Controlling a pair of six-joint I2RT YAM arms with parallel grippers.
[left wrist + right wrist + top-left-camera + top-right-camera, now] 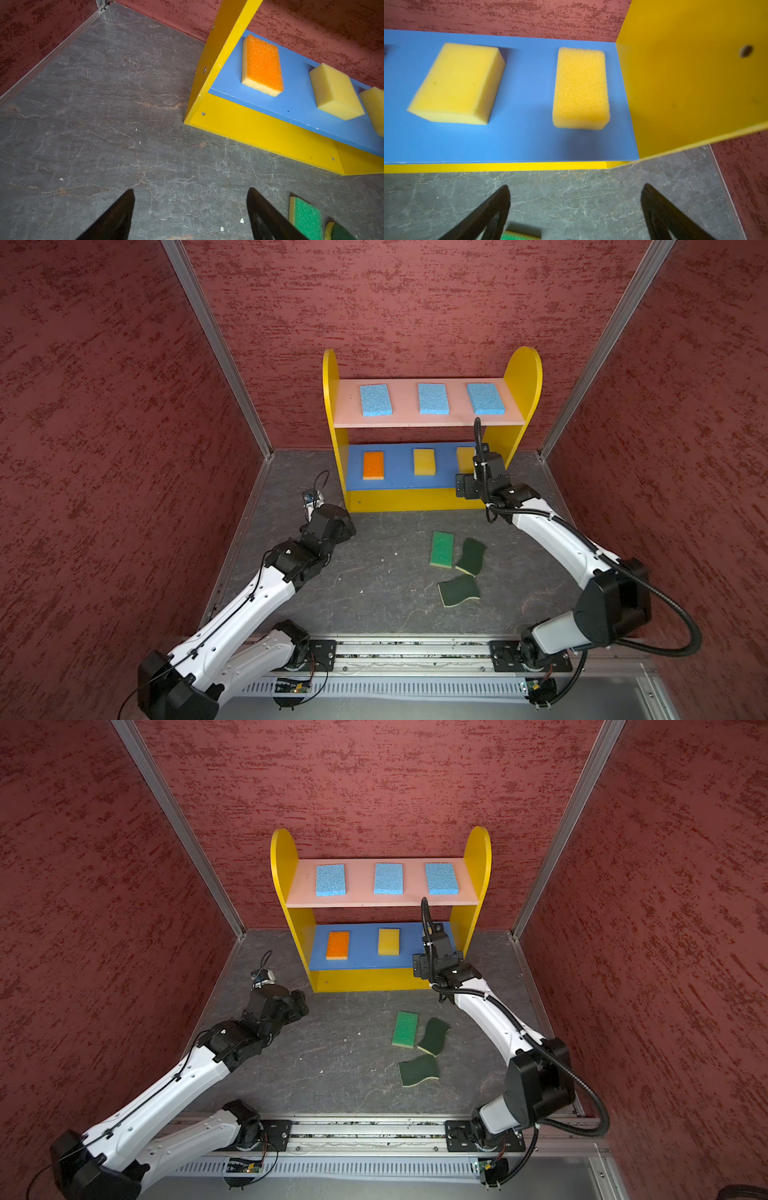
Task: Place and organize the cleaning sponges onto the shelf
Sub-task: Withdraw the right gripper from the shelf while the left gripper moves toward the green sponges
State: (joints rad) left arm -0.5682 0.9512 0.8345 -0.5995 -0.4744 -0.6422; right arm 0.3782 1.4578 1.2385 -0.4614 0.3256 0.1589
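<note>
Arms both reach forward from the front rail. Our left arm (266,585) bends toward the left foot of the shelf (524,377), jaws apart over bare worktop (374,614). Our right arm (552,539) stretches to the right end of the blue board (399,479), jaws spread wide and empty just before the yellow base.

We see three light blue sponges (375,399) in a row on the pink board (407,419). The orange-topped sponge (373,465) and two yellow sponges (424,462) lie on the blue one.

On the worktop a bright green sponge (441,548) lies just beside a dark green wavy sponge (471,556), with a second wavy sponge (459,590) near.

In the top right view the right wrist covers most of the second yellow sponge (581,87), and in both top views the left jaws stay hidden under their wrist.
</note>
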